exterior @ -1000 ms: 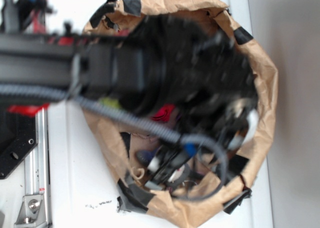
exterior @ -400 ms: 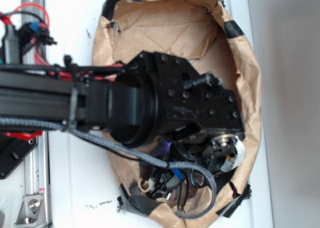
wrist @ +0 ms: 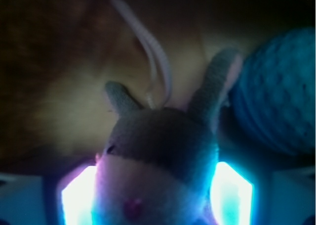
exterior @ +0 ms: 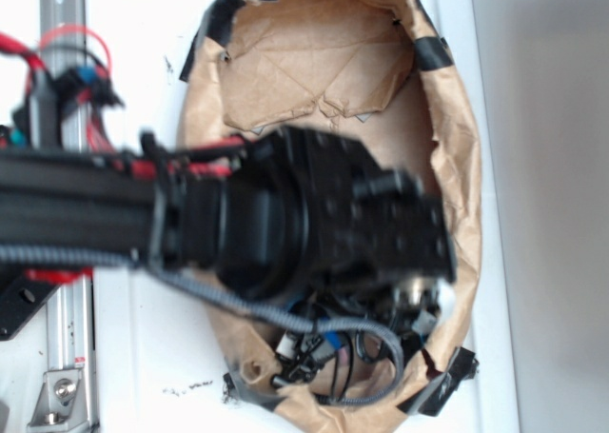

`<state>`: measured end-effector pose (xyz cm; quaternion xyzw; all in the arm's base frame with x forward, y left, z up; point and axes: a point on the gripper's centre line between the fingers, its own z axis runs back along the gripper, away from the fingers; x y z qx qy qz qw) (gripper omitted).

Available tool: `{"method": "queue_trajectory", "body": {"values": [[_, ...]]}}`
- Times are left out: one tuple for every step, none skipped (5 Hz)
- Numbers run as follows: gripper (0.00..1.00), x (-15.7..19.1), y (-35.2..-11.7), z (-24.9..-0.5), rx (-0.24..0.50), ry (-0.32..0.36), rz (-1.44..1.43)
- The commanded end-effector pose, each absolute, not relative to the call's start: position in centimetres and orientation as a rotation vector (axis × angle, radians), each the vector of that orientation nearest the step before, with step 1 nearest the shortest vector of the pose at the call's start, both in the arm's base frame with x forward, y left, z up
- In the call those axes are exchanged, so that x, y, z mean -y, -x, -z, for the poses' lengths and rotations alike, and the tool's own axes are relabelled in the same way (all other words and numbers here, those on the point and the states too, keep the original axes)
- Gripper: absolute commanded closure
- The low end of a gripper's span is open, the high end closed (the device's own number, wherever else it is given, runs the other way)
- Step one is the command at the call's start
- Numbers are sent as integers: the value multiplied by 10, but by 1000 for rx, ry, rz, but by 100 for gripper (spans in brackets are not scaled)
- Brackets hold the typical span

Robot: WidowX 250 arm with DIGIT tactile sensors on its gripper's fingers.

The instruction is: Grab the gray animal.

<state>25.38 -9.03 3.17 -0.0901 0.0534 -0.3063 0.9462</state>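
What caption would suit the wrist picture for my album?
Gray plush animal fills the view between two glowing fingers, a bumpy blue ball beside it.

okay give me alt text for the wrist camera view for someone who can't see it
A gray animal plush fills the lower centre, whitish face toward the camera, between the tool's two glowing fingers. A pale loop rises from its head, and a bumpy blue-lit ball sits at the right in a dim brown interior.

Exterior cam: overhead, looking straight down on arm (exterior: 190, 219) and paper bag (exterior: 457, 119). Wrist cam: inside the bag, very close on gray animal (wrist: 158, 151). Shared: bag interior.
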Motion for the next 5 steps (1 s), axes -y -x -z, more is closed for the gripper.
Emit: {"method": "queue_trajectory", "body": {"values": [[100,51,-286,-69,7,30,414],[100,24,-297,-117,127,-45,287],[100,6,-296,-166,236,-61,199],[100,2,-291,-191,237,-21,78],[100,7,-281,-196,177,8,22]]}}
